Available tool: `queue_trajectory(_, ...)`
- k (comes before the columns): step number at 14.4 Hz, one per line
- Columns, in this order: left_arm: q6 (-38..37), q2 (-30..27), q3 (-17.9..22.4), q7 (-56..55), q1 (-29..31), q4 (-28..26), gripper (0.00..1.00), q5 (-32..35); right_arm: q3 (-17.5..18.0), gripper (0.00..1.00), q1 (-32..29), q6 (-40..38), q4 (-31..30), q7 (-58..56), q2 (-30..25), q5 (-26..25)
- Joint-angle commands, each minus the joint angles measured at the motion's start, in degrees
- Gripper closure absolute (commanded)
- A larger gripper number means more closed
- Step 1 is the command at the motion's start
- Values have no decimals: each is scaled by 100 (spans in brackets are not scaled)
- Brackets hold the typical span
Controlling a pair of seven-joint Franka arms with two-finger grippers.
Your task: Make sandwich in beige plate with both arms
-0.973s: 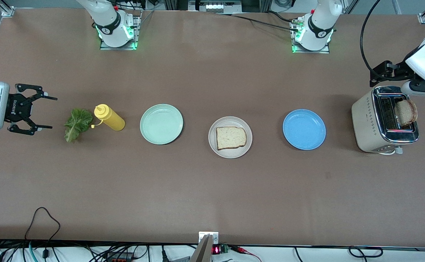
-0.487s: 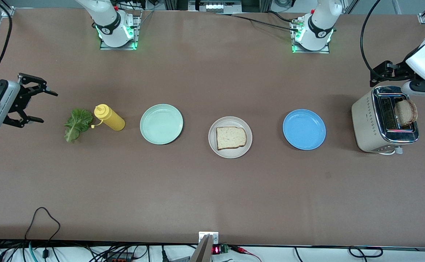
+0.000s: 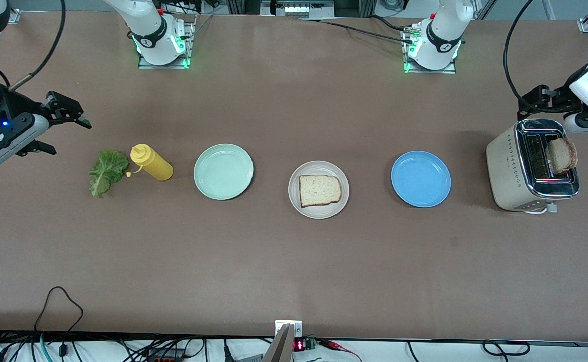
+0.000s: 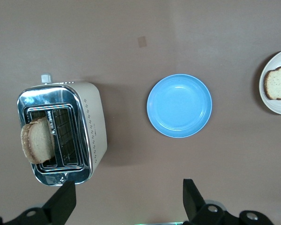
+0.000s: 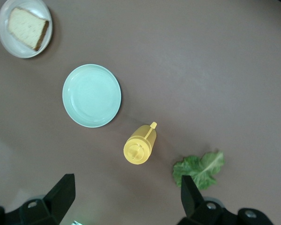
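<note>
The beige plate lies mid-table with one toast slice on it; both also show in the right wrist view, the plate and the slice. A second toast slice stands in the toaster at the left arm's end. The green lettuce leaf lies flat at the right arm's end. My right gripper hangs open and empty above the table beside the lettuce. My left gripper is open and empty, up in the air beside the toaster.
A yellow squeeze bottle lies beside the lettuce. A pale mint plate sits between the bottle and the beige plate. A blue plate sits between the beige plate and the toaster. Cables run along the table's near edge.
My right gripper has swung up and tilted, moving toward the robots' side of the table. The left arm has barely moved. Nothing was grasped or moved.
</note>
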Motion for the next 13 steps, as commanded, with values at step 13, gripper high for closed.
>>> queue_trajectory(13,-106,242,-14,1,172,112,0,-70,538,0,-542,-187,-544,3288,-1008,-759)
